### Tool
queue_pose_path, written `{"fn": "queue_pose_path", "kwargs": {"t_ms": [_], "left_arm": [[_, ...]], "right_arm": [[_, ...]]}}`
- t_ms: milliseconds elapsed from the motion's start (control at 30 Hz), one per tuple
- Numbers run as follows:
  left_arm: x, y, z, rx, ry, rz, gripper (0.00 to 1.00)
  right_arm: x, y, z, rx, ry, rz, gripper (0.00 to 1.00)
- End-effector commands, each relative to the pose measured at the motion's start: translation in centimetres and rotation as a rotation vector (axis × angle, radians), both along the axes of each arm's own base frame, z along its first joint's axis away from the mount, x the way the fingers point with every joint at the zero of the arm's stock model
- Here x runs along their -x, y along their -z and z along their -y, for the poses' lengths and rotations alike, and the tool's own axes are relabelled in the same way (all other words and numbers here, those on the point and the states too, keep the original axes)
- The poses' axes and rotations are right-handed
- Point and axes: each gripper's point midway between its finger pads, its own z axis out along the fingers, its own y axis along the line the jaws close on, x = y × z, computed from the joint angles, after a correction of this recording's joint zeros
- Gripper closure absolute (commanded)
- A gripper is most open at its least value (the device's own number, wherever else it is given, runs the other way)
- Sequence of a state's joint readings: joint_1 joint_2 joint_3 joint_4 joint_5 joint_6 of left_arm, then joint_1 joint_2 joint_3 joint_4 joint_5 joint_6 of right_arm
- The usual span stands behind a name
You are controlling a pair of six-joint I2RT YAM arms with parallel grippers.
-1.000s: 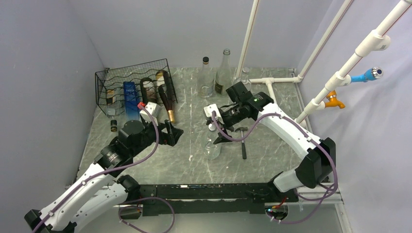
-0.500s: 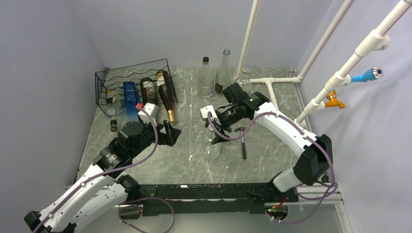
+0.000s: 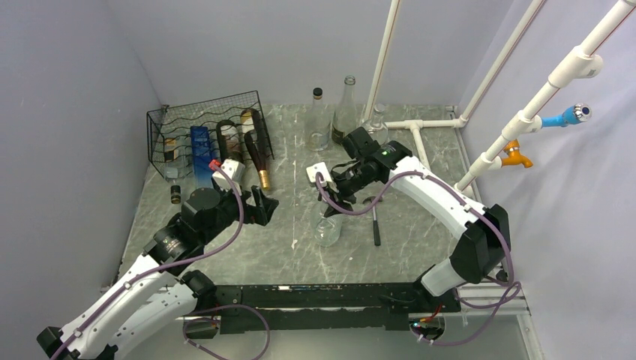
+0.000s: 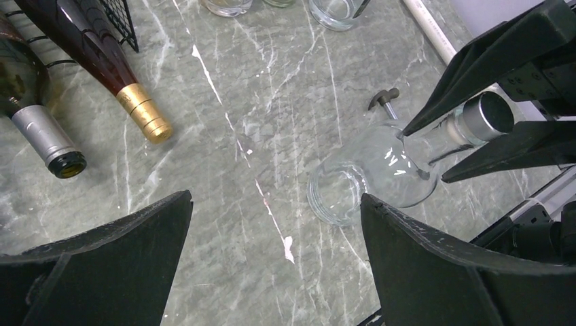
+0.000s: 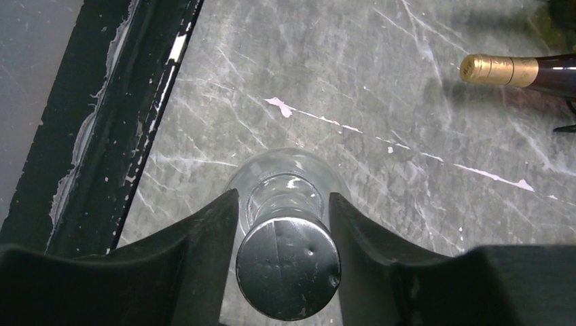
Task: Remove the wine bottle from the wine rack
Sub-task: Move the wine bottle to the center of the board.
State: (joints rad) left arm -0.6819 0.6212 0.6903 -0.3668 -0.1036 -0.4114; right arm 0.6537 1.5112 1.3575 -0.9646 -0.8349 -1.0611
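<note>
The black wire wine rack [image 3: 187, 124] stands at the back left with several bottles lying in it. A dark wine bottle with a gold cap [image 3: 257, 161] [image 4: 109, 64] pokes out of its right end. A silver-necked bottle [image 4: 41, 132] lies beside it. My left gripper [image 3: 264, 204] [image 4: 275, 197] hovers open over bare table in front of the rack, holding nothing. A clear glass bottle with a dark cap [image 3: 327, 229] [image 4: 387, 170] [image 5: 287, 268] stands mid-table. My right gripper [image 3: 330, 206] [image 5: 284, 195] comes down over it, one finger on each side of its neck just under the cap.
Three clear bottles [image 3: 319, 120] [image 3: 345, 112] stand at the back. A small hammer-like tool [image 3: 375, 217] lies right of the clear bottle. White pipes [image 3: 416, 135] run along the back right. A small dark cap-like object [image 3: 175, 195] sits left of my left arm.
My right gripper has shifted slightly left over the clear bottle and its jaws have narrowed from wide open onto the neck. My left arm has barely moved.
</note>
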Motion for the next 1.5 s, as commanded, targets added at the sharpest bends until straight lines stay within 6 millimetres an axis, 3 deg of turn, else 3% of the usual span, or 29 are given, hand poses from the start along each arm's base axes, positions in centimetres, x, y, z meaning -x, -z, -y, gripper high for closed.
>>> {"fn": "queue_pose_path", "kwargs": {"t_ms": [0, 167, 267, 400, 567, 767, 1133, 1333, 1467], "left_arm": [[-0.2, -0.9, -0.5, 0.000, -0.019, 0.035, 0.00], [-0.2, -0.8, -0.7, 0.001, -0.024, 0.037, 0.00], [-0.1, -0.8, -0.8, 0.001, -0.030, 0.038, 0.00], [0.0, -1.0, -1.2, 0.002, -0.042, 0.045, 0.00], [0.1, -1.0, -1.9, 0.000, -0.066, 0.050, 0.01], [0.2, -0.9, -2.6, -0.001, -0.095, 0.059, 0.00], [0.4, -0.9, -4.0, -0.026, -0.146, 0.069, 0.01], [0.3, -0.9, -4.4, -0.042, -0.161, 0.072, 0.00], [0.3, -0.5, -4.6, -0.057, -0.166, 0.059, 0.00]], "right_arm": [[-0.5, -1.4, -0.4, -0.011, 0.002, 0.026, 0.51], [-0.6, -2.1, -0.5, -0.016, -0.007, 0.034, 0.86], [-1.0, -2.9, -0.8, -0.019, -0.004, 0.038, 0.99], [-2.3, -4.2, -1.7, -0.025, 0.030, 0.038, 1.00], [-5.4, -6.5, -3.2, -0.042, 0.116, 0.078, 1.00], [-10.4, -8.9, -5.5, -0.081, 0.261, 0.140, 1.00], [-20.0, -11.5, -9.3, -0.156, 0.531, 0.242, 1.00], [-24.7, -13.1, -10.3, -0.203, 0.630, 0.348, 1.00], [-26.8, -13.5, -10.8, -0.230, 0.669, 0.394, 1.00]]}}
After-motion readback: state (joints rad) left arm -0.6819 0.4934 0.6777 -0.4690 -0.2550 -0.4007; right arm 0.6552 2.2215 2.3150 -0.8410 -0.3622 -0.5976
